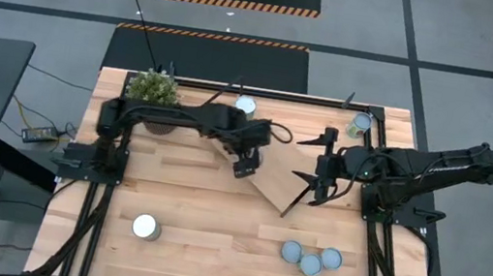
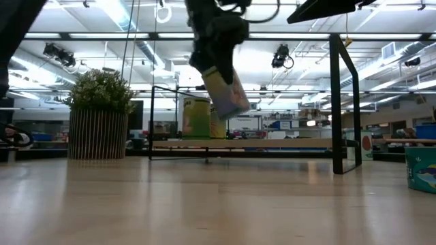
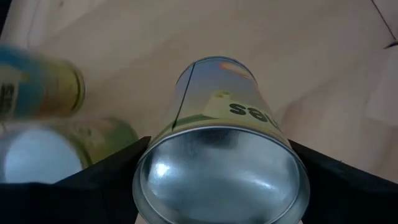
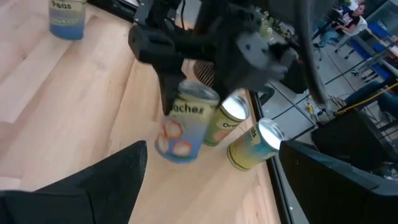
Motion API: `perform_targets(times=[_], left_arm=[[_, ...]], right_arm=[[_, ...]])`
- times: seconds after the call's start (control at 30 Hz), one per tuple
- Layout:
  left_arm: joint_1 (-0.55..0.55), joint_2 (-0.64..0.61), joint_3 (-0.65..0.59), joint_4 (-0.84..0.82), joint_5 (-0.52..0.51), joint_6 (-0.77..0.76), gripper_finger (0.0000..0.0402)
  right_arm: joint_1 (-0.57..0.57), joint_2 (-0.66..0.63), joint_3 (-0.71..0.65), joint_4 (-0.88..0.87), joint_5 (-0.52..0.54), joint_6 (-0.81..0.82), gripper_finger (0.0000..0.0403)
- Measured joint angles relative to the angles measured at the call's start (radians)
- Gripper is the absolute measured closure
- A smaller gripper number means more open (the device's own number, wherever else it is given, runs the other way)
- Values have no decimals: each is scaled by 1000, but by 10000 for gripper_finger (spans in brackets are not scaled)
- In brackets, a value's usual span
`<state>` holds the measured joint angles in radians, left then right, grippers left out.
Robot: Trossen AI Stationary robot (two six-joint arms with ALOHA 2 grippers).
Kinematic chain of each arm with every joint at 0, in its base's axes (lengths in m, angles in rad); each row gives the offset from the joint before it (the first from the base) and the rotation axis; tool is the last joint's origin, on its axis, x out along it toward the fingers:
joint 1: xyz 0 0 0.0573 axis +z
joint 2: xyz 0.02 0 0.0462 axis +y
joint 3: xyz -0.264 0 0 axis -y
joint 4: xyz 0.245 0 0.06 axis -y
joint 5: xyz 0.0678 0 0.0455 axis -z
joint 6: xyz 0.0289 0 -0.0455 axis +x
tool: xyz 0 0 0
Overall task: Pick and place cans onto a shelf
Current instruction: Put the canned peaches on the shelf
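My left gripper [image 1: 244, 165] is shut on a can with a peach label [image 4: 183, 127], held up over the middle of the table; in the low view the can [image 2: 225, 88] hangs tilted, clear of the wood. The shelf [image 1: 270, 189] shows as a light board lying aslant at the table's middle, with a thin black leg [image 1: 301, 197] at its right end. My right gripper [image 1: 319, 173] is open and empty beside that end. Two cans [image 4: 230, 118] [image 4: 255, 146] stand just beyond the held can. Three cans [image 1: 312, 257] stand near right, and one can [image 1: 147, 228] near left. My left gripper pinches the can between its two fingers [image 3: 118, 171], one on each side of the round wall [image 3: 149, 163] near the silvery end that faces the wrist camera. The fingers come from above. The can hangs tilted below them, lifted clear.
A potted plant [image 1: 154, 88] stands at the far left. One can [image 1: 244, 105] stands at the far edge and another [image 1: 358, 125] at the far right corner. Black frame rails [image 1: 273, 93] run along the far edge. Bare wood lies near the front middle [image 1: 221, 242].
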<state>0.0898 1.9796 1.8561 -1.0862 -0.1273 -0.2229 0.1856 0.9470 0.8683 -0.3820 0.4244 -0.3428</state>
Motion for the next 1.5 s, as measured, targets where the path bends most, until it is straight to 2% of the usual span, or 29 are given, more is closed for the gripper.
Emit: perform_targets(times=[0.17,0.4,1.1,1.2,1.37,1.5], left_arm=[[26,91,91,-19,35,95,72],[32,122,90,-50,57,207,72],[20,136,88,-56,33,268,65],[12,136,88,-56,10,269,65],[-4,137,87,-57,-97,271,60],[-16,137,87,-54,-125,288,49]], right_arm=[[0,-2,-17,-2,0,0,30],[0,-4,-30,-4,0,-1,30],[0,-10,-30,7,-1,0,30],[0,-10,-30,6,-1,1,30],[0,-10,-30,9,-1,2,30],[0,-10,-30,14,-4,1,30]])
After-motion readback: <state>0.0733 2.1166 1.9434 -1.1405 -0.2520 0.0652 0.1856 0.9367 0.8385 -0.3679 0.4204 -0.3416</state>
